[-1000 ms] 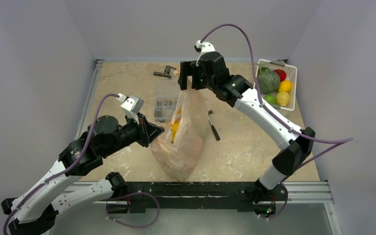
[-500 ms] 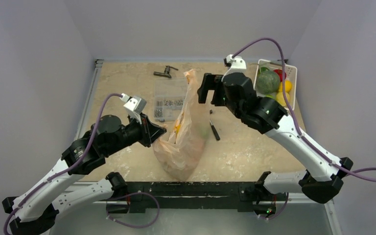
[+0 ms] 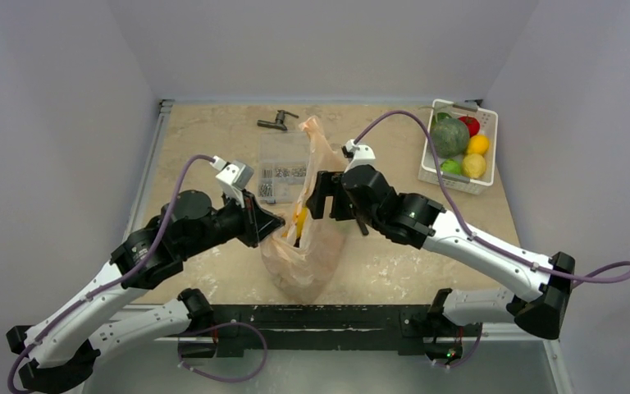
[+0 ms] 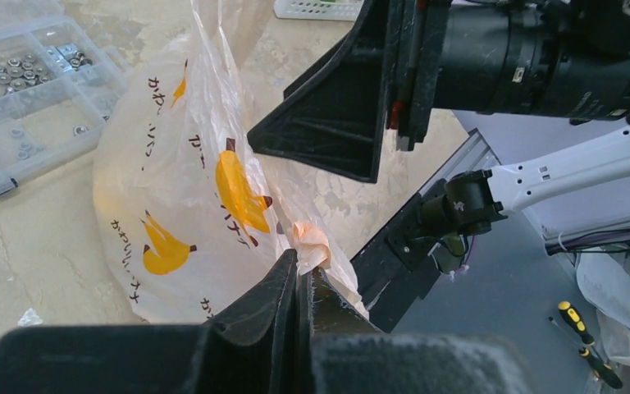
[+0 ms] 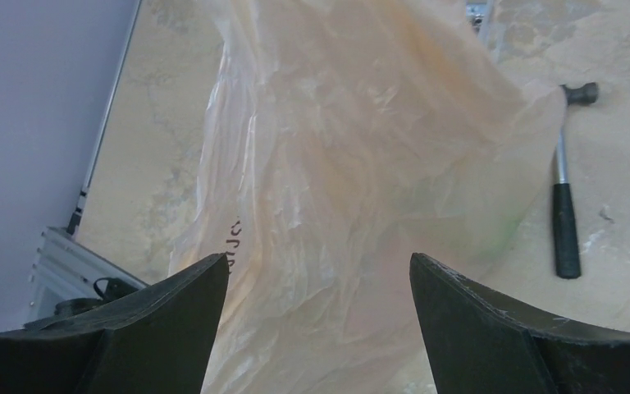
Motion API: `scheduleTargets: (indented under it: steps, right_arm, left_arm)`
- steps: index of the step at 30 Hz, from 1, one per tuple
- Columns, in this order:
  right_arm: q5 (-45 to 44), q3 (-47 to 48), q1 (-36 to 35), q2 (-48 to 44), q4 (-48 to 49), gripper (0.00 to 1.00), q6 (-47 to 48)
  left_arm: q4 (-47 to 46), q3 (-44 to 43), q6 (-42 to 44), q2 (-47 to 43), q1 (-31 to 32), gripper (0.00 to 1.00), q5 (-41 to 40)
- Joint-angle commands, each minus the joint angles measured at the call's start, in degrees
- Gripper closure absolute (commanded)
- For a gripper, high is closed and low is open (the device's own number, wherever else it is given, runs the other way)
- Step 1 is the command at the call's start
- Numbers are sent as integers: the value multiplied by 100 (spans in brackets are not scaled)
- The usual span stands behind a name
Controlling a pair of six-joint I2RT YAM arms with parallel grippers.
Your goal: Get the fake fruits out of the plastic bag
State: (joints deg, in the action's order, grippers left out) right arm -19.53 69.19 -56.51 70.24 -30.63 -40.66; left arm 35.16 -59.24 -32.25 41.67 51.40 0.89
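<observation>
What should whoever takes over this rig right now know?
Left gripper: jaws shut on a fold of the plastic bag.
Right gripper: jaws open, facing the bag close up, gripping nothing.
The fake fruits: hidden by the film; none lies on the table beside the bag.
Done: bag pinched and held.
Left: reach in and take every fruit out.

I see walls (image 3: 312,41) pale lilac on three sides | table (image 3: 213,139) beige marbled | black rail (image 3: 336,316) at near edge | light even
</observation>
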Motion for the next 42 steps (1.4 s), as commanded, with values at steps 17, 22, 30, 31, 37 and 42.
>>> scheduleTargets:
  steps: [17,22,30,31,37,42]
  right_arm:
    - [324,-1662,-360,-726,2190,100,-281]
    - [305,-1634,-361,-793,2159,100,-245]
    - [128,-1688,-356,-977,2162,100,-214]
    - [120,-1701,-359,-996,2185,100,-214]
    - [70,-1720,-348,-1015,2264,100,-135]
    - [-343,-1545,-345,-945,2072,100,184]
  left_arm:
    - [1673,-2395,949,858,-32,21,-334]
    - [2639,-3422,1206,2075,-430,20,-631]
    - [2176,-2321,1023,2555,-894,26,-245]
    - [1900,-2034,935,2451,-895,25,-65]
    - [1236,-1191,519,2677,-886,18,132]
    - [1772,-1139,663,2913,-1168,57,-1466]
